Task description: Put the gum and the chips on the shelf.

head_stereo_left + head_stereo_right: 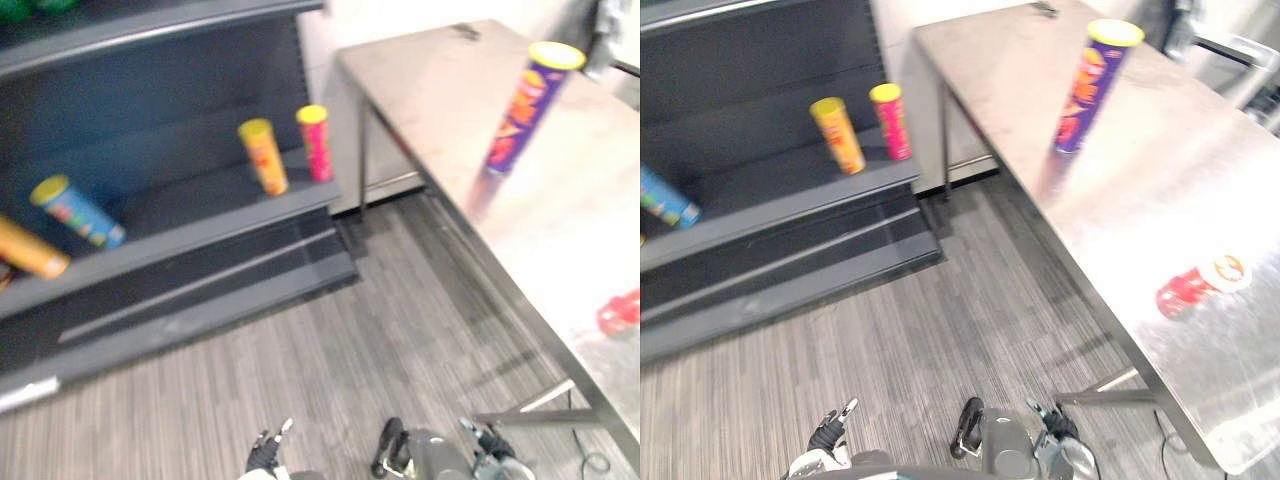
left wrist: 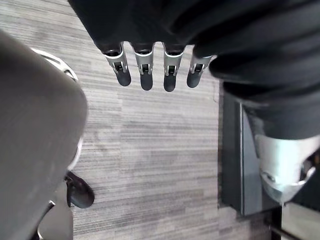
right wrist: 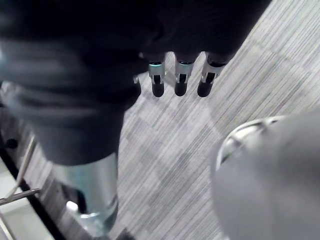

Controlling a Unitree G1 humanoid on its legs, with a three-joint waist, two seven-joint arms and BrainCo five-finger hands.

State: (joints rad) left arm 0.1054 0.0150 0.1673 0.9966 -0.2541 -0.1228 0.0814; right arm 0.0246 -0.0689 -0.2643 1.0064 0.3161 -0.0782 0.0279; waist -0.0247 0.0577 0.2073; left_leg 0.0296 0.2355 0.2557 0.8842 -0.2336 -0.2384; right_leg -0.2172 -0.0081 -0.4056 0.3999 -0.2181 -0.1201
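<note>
The left robot hand (image 2: 144,70) hangs low over the grey floor (image 1: 350,330), fingers straight and side by side, holding and touching nothing. The right robot hand (image 3: 179,80) hangs likewise, fingers extended and empty. The purple chips can (image 1: 1090,85) stands upright on the tabletop (image 1: 1160,180), towards its far end. A small red container (image 1: 1195,285), probably the gum, stands upright nearer the front edge. On the dark shelf (image 1: 200,215) an orange can (image 1: 263,155) and a pink can (image 1: 316,142) stand close together, and a blue can (image 1: 78,212) stands upright further left.
</note>
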